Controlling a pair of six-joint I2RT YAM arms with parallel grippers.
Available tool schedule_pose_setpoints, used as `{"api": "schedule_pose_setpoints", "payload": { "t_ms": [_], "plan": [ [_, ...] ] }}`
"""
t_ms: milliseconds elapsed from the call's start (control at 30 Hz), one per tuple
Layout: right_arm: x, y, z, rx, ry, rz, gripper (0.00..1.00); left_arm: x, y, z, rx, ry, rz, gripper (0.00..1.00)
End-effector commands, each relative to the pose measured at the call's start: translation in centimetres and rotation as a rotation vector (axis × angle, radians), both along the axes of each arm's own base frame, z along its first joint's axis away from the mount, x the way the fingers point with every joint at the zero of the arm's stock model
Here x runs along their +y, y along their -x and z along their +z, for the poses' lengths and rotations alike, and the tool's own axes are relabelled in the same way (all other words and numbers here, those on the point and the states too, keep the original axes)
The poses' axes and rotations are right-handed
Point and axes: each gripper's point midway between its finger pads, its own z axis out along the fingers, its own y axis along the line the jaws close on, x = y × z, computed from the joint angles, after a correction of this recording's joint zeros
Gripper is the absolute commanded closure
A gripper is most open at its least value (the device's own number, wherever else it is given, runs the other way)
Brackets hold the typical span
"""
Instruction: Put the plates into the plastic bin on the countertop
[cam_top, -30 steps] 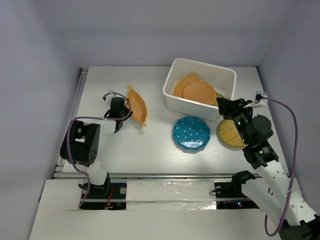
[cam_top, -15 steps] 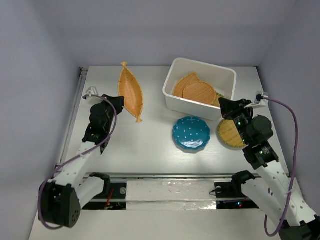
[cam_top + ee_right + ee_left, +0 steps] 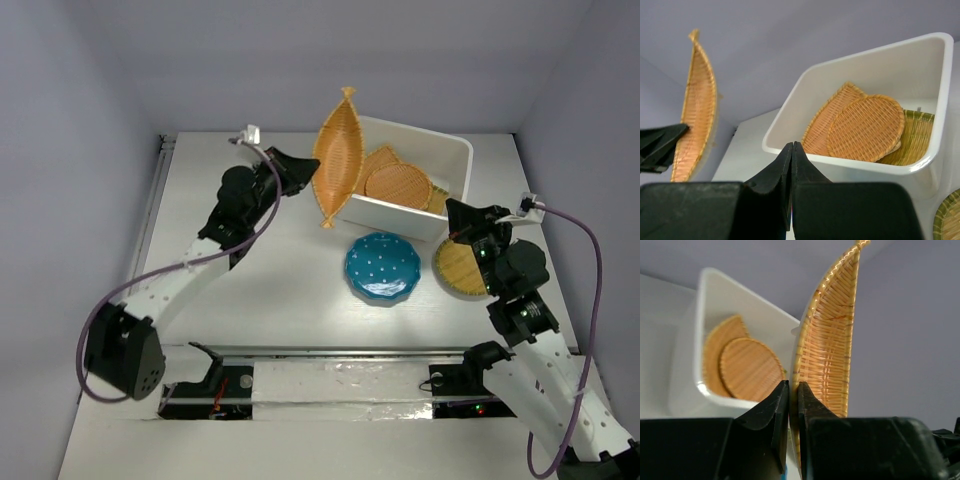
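Far left, the metal rail (image 3: 150, 215) runs along the edge of the white countertop (image 3: 250, 290), and the left arm reaches out across it toward the far right. The left gripper (image 3: 300, 178) is pinching the rim of the leaf-shaped wicker plate (image 3: 338, 150), both fingers clamped tight on the weave, and the plate stands on edge up in the air, one pointed end up. From above it sits right at the left rim of the plastic bin (image 3: 455, 145). The right wrist view shows it just left of the bin wall, not touching. Into the bin now: a fan-shaped wicker plate (image 3: 375, 155) lies on the left side, and a round wicker plate (image 3: 397, 185) lies overlapping it. A green-edged woven plate (image 3: 915, 137) peeks out beneath them at the right. Just near of the bin, out on the countertop, sits the teal dotted plate (image 3: 384, 267), flat and untouched. To its right lies another round wicker plate (image 3: 458, 268) with a greenish rim, also flat on the surface. The right gripper (image 3: 452, 208) hangs beside the bin's near right corner, fingers pressed together, nothing between them.
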Motion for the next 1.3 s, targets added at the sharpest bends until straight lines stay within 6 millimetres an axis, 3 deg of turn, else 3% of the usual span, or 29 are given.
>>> {"api": "schedule_pose_setpoints", "payload": {
  "t_ms": [0, 33, 67, 167, 233, 267, 367, 467, 633, 667, 767, 833, 867, 933, 967, 1033, 1067, 1100, 1133, 1167, 1200, 1233, 1267],
  "plan": [
    [-0.8, 0.2, 1.4, -0.049, -0.029, -0.035, 1.0, -3.4, -0.7, 6.4, -0.165, 0.09, -0.11, 1.0],
    [-0.9, 0.2, 1.5, -0.05, -0.03, -0.04, 1.0, -4.6, -0.9, 6.4, -0.163, 0.087, -0.144, 1.0],
    [-0.9, 0.2, 1.5, -0.051, -0.031, -0.041, 1.0, -6.1, -2.5, 6.9, -0.166, 0.079, -0.169, 1.0],
    [-1.2, 0.3, 1.5, -0.053, -0.034, -0.053, 0.99, -10.1, -4.8, 6.1, -0.127, 0.022, -0.299, 1.0],
    [-1.3, 0.4, 1.6, -0.057, -0.037, -0.059, 0.99, -11.9, -5.5, 5.0, -0.09, -0.002, -0.352, 1.0],
    [-1.4, 0.5, 1.6, -0.059, -0.036, -0.061, 0.99, -12.8, -6.9, 4.8, -0.088, -0.009, -0.356, 1.0],
    [-1.4, 0.5, 1.6, -0.06, -0.039, -0.062, 0.98, -14.6, -8.9, 2.8, -0.037, -0.053, -0.366, 1.0],
    [-1.5, 0.5, 1.7, -0.061, -0.038, -0.066, 0.98, -15.6, -10.7, -0.7, 0.035, -0.106, -0.34, 1.0],
    [-1.4, 0.4, 1.5, -0.056, -0.035, -0.066, 0.97, -17.2, -11.3, -2.5, 0.071, -0.16, -0.361, 1.0],
    [-1.4, 0.4, 1.6, -0.057, -0.035, -0.066, 0.97, -17.4, -11.5, -2.8, 0.072, -0.168, -0.365, 0.93],
    [-1.4, 0.2, 1.3, -0.05, -0.031, -0.068, 0.96, -17.2, -11.4, -3.0, 0.075, -0.195, -0.363, 0.71],
    [-1.4, 0.1, 1.3, -0.047, -0.03, -0.069, 0.96, -16.6, -11.5, -3.1, 0.07, -0.226, -0.334, 0.62],
    [-1.4, 0.1, 1.3, -0.047, -0.03, -0.069, 0.96, -16.1, -11.2, -1.8, 0.045, -0.225, -0.321, 0.55],
    [-1.4, 0.0, 1.1, -0.043, -0.03, -0.074, 0.95, -15.2, -11.0, -1.2, 0.014, -0.233, -0.284, 0.49],
    [-1.5, -0.1, 1.1, -0.041, -0.029, -0.077, 0.95, -14.3, -10.4, 0.5, -0.019, -0.222, -0.258, 0.45],
    [-1.6, -0.2, 0.9, -0.035, -0.029, -0.086, 0.95, -13.4, -9.6, 2.3, -0.063, -0.217, -0.233, 0.45],
    [-1.7, -0.3, 0.8, -0.029, -0.029, -0.092, 0.95, -12.3, -8.2, 5.3, -0.117, -0.196, -0.218, 0.45],
    [-1.7, -0.3, 0.6, -0.023, -0.029, -0.095, 0.95, -11.6, -7.6, 4.3, -0.104, -0.205, -0.208, 0.45],
    [-1.8, -0.4, 0.5, -0.018, -0.028, -0.102, 0.97, -10.8, -7.0, 5.7, -0.149, -0.183, -0.181, 0.45],
    [-1.8, -0.6, 0.4, -0.009, -0.024, -0.107, 0.99, -9.9, -4.8, 8.3, -0.205, -0.157, -0.173, 0.46],
    [-1.9, -0.7, 0.2, 0.001, -0.022, -0.113, 1.0, -9.2, -4.3, 5.8, -0.171, -0.178, -0.164, 0.47],
    [-1.9, -0.9, 0.0, 0.011, -0.02, -0.117, 1.0, -8.2, -3.7, 6.6, -0.2, -0.164, -0.129, 0.48],
    [-1.9, -1.0, -0.2, 0.02, -0.018, -0.117, 1.0, -7.3, -1.8, 8.1, -0.238, -0.147, -0.122, 0.5]
  ]
}}
